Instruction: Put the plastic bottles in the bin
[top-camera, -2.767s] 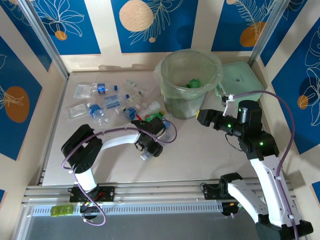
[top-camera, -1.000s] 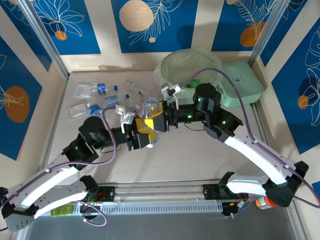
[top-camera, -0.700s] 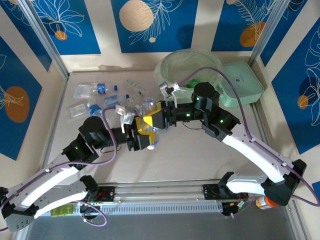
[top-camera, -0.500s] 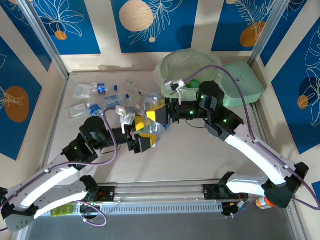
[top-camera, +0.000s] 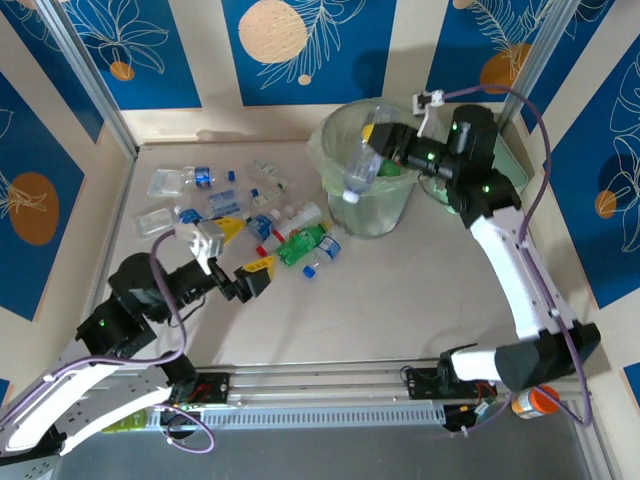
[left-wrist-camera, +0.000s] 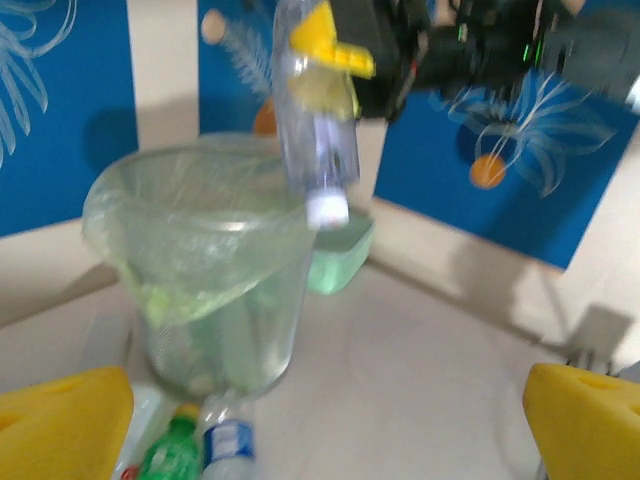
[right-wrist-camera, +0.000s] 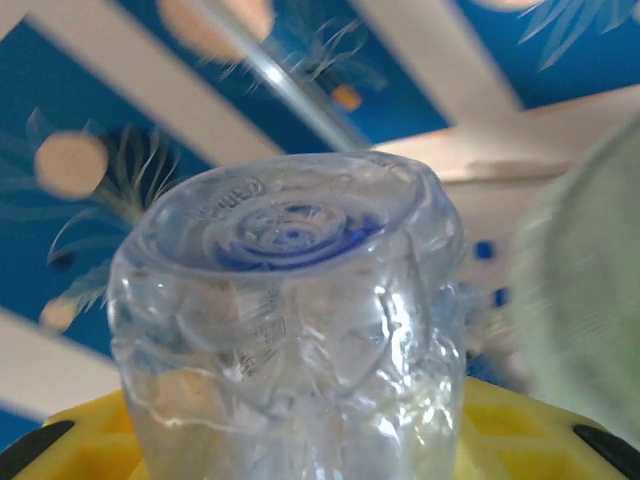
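the right fingers (top-camera: 368, 128) are clenched on a clear bottle (top-camera: 358, 168) and hold it high over the left rim of the bin (top-camera: 388, 208), with the white cap pointing down. we cannot tell if the cap is already inside the opening or just above the rim. in the right wrist view we see the ribbed bottom of this bottle (right-wrist-camera: 290, 300) very close, sitting on the yellow pads (right-wrist-camera: 500, 430). the left fingers (top-camera: 262, 266) are spread wide and hold nothing; they are high over the worktop (top-camera: 400, 300), well apart from the bin. from the left wrist view the bottle (left-wrist-camera: 315, 130) hangs beside the thin bag on the bin (left-wrist-camera: 200, 250). a green bottle (top-camera: 300, 243) lies on the worktop just beside the base of the bin, and more small bottles (top-camera: 225, 200) lie scattered further to the left.
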